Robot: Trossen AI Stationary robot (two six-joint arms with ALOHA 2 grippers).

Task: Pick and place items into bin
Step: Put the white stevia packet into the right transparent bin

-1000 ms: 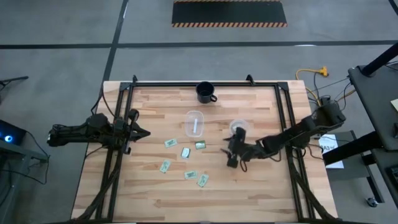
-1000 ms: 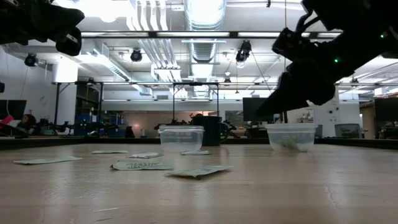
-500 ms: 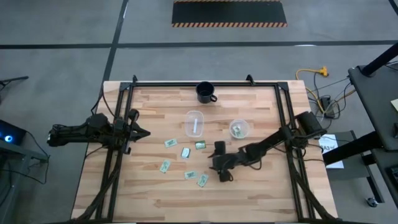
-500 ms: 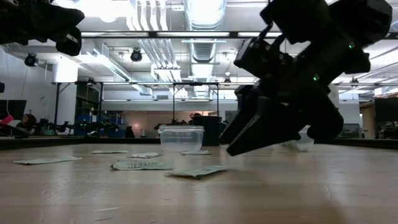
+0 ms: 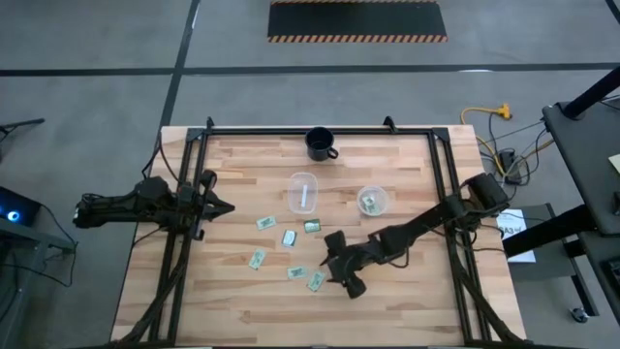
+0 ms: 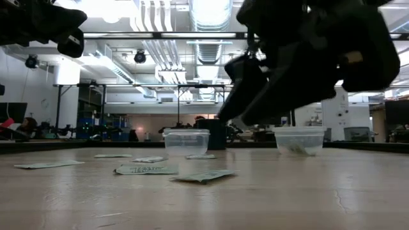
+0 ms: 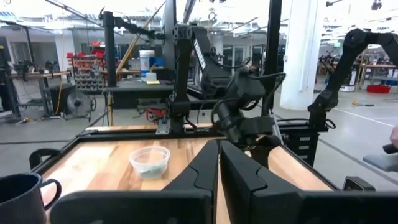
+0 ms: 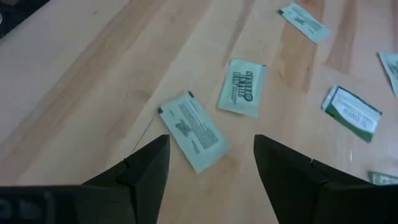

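Right gripper (image 8: 211, 163), fingers spread and empty, poised over a packet (image 8: 192, 131) lying flat on the table (image 5: 387, 301) — thin, light and probably slippery, best pinched across its short edges — while the left gripper (image 7: 219, 168) waits closed at the table's left edge.

Small flat pale green-and-white packets (image 5: 258, 259): six loose on the wooden desk (image 5: 232, 301). Clear plastic cups (image 5: 303, 192): two, one holding packets, uncounted. Dark blue mug (image 5: 320, 143): one. Dark robot arms (image 5: 126, 206): two.
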